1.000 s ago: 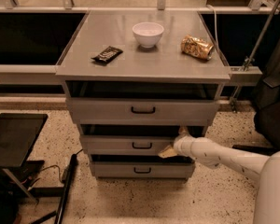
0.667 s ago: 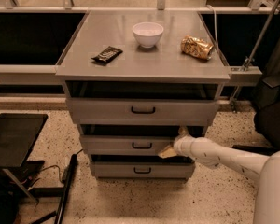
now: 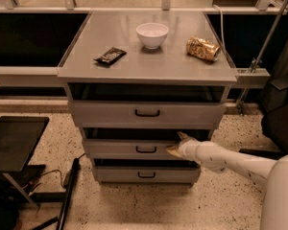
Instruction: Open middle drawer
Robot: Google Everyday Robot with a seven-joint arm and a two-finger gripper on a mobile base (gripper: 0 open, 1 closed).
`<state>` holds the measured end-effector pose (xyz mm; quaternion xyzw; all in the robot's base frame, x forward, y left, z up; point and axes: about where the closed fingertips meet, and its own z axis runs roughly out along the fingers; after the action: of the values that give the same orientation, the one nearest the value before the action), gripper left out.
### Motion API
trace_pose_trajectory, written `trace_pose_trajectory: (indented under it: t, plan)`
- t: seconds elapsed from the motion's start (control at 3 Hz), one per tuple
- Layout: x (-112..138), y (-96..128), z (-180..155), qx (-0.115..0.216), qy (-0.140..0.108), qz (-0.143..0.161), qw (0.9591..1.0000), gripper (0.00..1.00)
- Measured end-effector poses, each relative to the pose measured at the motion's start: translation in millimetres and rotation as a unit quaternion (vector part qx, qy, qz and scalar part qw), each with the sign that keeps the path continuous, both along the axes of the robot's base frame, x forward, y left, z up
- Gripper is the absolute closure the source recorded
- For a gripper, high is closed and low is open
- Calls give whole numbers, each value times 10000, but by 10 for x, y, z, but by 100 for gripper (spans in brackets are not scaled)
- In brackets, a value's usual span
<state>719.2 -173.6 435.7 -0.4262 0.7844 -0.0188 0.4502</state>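
Only the fingers moved: your gripper [image 3: 177, 144] stays at 3 o'clock of the middle drawer [image 3: 116, 148] handle [image 3: 146, 149], fingers [image 3: 173, 151] closing, empty.

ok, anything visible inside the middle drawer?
Only a dark gap above the middle drawer front; contents hidden under the top drawer. The gripper is at its upper right edge.

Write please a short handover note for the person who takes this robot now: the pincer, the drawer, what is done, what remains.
Pincer: low, at the upper edge of the middle drawer front, right of its black loop handle, not on the handle.
Middle drawer: second of three grey fronts, not visibly pulled out past the others.
Done: the approach, the pincer is at the drawer.
Left: get a hold and pull the drawer open.
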Motion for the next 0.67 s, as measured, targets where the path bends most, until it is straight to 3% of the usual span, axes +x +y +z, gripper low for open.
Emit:
trace_pose_trajectory:
  t: [0.67]
  plan:
    - [0, 1, 0, 0, 0, 0, 10000, 89]
